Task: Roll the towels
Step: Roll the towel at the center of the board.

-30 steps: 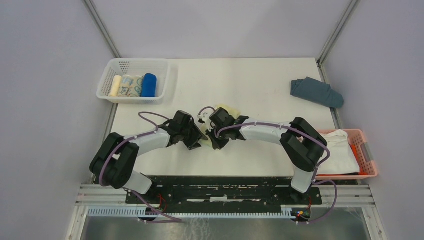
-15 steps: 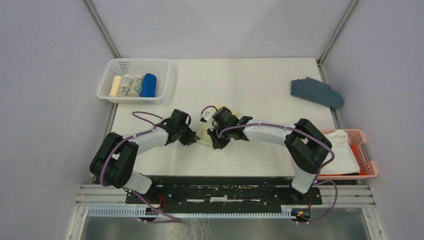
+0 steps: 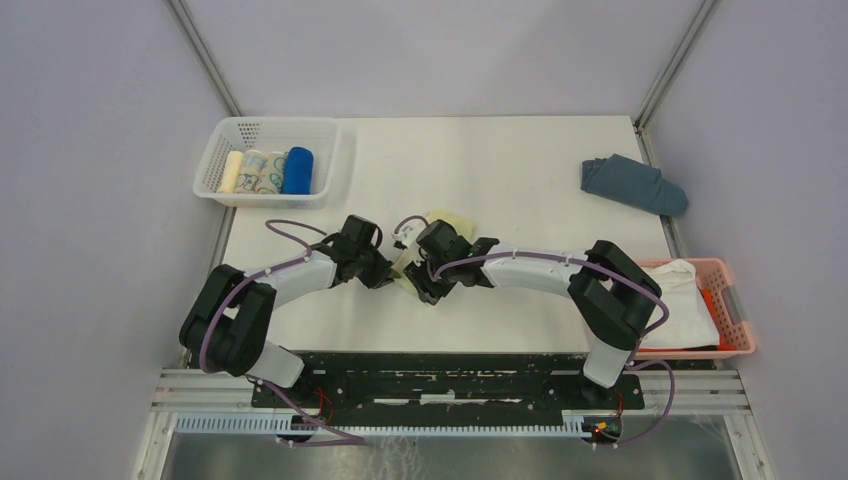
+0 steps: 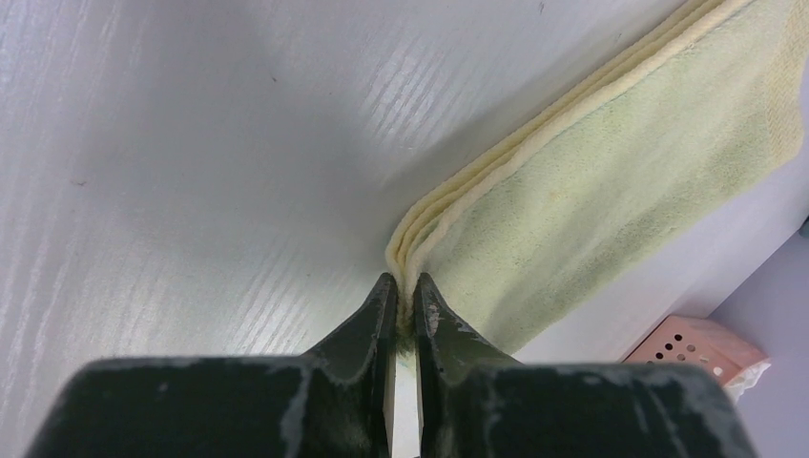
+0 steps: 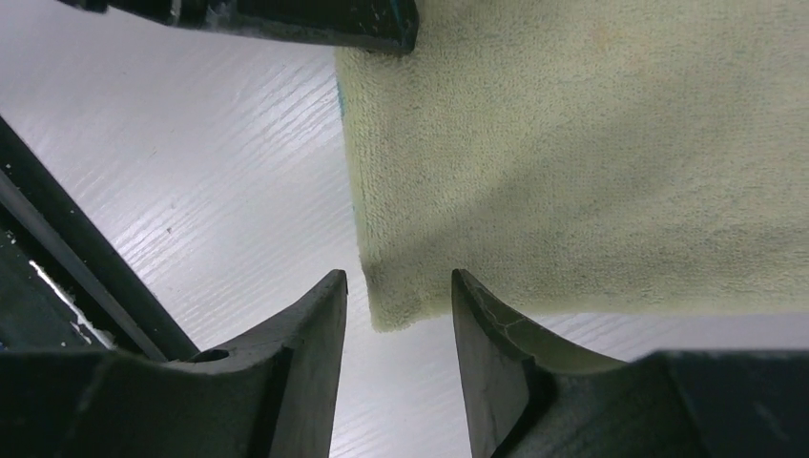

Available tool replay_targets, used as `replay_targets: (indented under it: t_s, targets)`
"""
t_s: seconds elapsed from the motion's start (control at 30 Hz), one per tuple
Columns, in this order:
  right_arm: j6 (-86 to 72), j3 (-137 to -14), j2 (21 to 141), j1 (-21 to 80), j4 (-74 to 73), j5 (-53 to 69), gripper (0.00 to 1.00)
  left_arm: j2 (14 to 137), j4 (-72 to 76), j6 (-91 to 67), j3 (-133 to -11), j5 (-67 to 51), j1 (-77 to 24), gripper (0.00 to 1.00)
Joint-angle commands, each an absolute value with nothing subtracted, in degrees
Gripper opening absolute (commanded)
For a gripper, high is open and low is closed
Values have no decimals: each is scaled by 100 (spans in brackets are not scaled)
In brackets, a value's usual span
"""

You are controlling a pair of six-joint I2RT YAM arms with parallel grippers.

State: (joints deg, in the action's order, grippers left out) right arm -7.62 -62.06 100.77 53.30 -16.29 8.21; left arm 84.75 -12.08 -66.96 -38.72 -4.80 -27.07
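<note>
A pale yellow towel lies folded flat at the middle of the table, half hidden under both wrists. In the left wrist view its stacked layers end in a corner, and my left gripper is shut on that corner. My right gripper is open over the towel's near corner, which sits loose between the fingers without touching them. In the top view the left gripper and right gripper stand close together. A royal blue towel lies rolled in the white basket.
The white basket at the back left also holds several pale rolls. A slate grey-blue cloth lies at the back right. A pink basket with a white cloth sits off the table's right edge.
My left gripper has closed onto the yellow towel's folded corner. My right gripper, shut before, has opened and let the towel's corner go. My left wrist has shifted slightly left.
</note>
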Motion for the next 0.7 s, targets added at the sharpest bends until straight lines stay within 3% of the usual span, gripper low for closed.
replay_targets:
  t_s: [0.0, 0.67]
  targets:
    - [-673, -6512, 10030, 5580, -1333, 255, 52, 8403, -1204, -6633, -4034, -628, -2676, 12]
    - [-492, -6048, 10318, 5941, -1275, -850, 44, 8186, -1403, -6607, -3999, -626, -2676, 11]
